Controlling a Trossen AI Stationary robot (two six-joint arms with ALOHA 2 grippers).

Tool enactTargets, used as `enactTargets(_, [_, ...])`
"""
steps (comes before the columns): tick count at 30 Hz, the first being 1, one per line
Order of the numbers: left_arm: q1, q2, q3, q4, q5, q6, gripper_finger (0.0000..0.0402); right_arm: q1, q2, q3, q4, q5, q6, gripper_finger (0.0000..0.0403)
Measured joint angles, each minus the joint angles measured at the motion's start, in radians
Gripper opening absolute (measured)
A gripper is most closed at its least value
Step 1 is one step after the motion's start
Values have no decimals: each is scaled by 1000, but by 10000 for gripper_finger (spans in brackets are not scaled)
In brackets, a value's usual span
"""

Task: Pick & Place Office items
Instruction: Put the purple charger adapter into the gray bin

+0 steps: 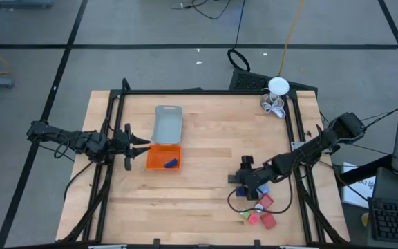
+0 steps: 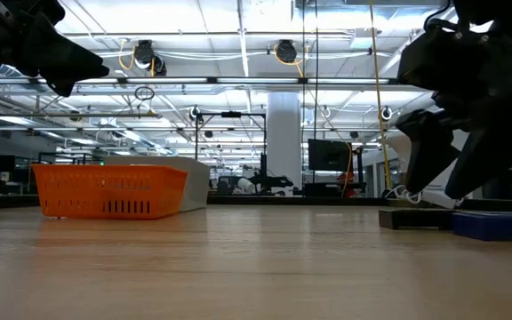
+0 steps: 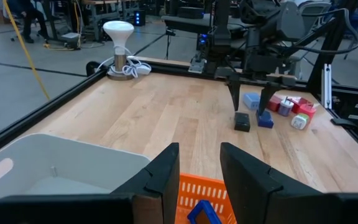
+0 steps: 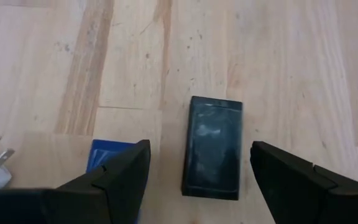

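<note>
High view: left gripper (image 1: 142, 146) waits at the orange tray (image 1: 155, 164), which holds 1 blue item (image 1: 172, 163). Right gripper (image 1: 244, 181) sits low over the item cluster near the table's right front.

Low view: right fingers (image 2: 429, 151) stand above the black block (image 2: 414, 218), not touching.

Left wrist view: left fingers (image 3: 166, 171) narrowly apart, holding nothing.

Right wrist view: right jaws wide open, black block between them, blue block (image 4: 109, 154) just beside 1 finger. Best approach, imo: drop straight, center on the black block, avoid the blue 1, then close.
</note>
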Motion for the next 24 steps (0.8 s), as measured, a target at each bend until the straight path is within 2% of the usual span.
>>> enactTargets(8, [0,0,0,0,0,0,118,-8,0,-43,43,-6,0,269])
enactTargets(24, [0,0,0,0,0,0,118,-8,0,-199,348,-5,0,269])
